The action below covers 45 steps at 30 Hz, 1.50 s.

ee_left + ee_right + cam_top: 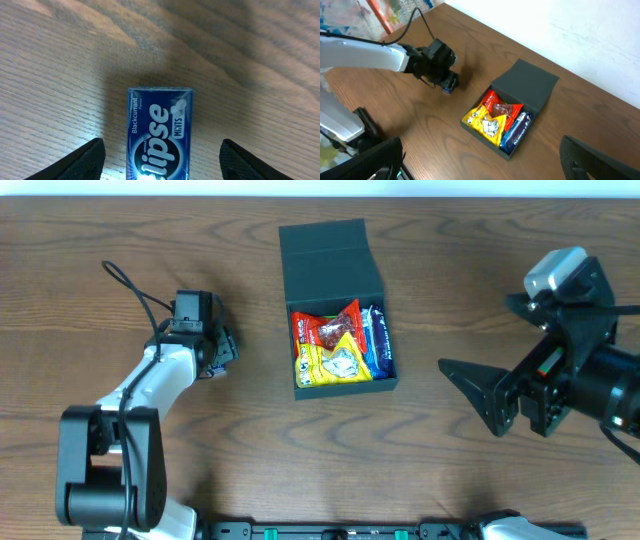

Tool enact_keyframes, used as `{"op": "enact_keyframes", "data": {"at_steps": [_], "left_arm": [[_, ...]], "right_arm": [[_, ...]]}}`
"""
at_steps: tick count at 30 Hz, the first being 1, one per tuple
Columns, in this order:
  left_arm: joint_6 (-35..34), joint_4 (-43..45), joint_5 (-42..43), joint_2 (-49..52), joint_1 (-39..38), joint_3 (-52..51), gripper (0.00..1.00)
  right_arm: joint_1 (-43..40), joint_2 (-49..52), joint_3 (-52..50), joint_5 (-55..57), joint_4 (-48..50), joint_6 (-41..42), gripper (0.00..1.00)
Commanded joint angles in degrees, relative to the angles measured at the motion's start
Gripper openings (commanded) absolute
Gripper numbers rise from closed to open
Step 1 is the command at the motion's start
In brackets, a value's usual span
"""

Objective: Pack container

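- Step in hand: picking up another item. The left gripper (161, 159) hangs low over a blue mint tin (160, 135) lying flat on the bench (100, 230), well to the left of the container (330, 265). Its fingers (87, 160) are spread, one on each side of the tin, not touching it.
- Next move calls for lowering a little, pinching the tin's long sides, then carrying it right, over the container.
- The right gripper (480, 150) hovers to the right of the container, fingers wide apart, holding nothing.
- The container is dark teal, matte and square. Its lid is folded back, and red (325, 330), yellow (335, 365) and blue packets (378, 345) nearly fill it.
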Motion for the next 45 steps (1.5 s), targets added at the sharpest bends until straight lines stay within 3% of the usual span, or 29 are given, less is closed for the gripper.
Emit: {"op": "enact_keyframes", "data": {"at_steps": [1,19,26,38,45], "left_arm": [[1.01,0.44,-1.07,1.68,0.09,-0.46,0.75],[0.79,0.83,-0.13,4.81,0.09,-0.46,0.59],[0.76,0.39,0.31,4.33,0.07,-0.09,0.41],[0.83,-8.96,2.21,-4.09,-1.31,9.07,0.23],[-1.33,-8.98,5.84,-9.57,-9.35,12.48,0.16]], "right_arm": [[-0.61,0.11,0.13,-0.02,-0.15,0.87,0.99],[-0.61,0.11,0.13,0.0,-0.15,0.87,0.99],[-0.63,0.11,0.13,0.22,-0.15,0.9,0.99],[-0.63,-0.07,0.13,9.18,-0.15,2.27,0.99],[-0.63,-0.13,0.13,11.34,-0.15,3.89,0.99]]}}
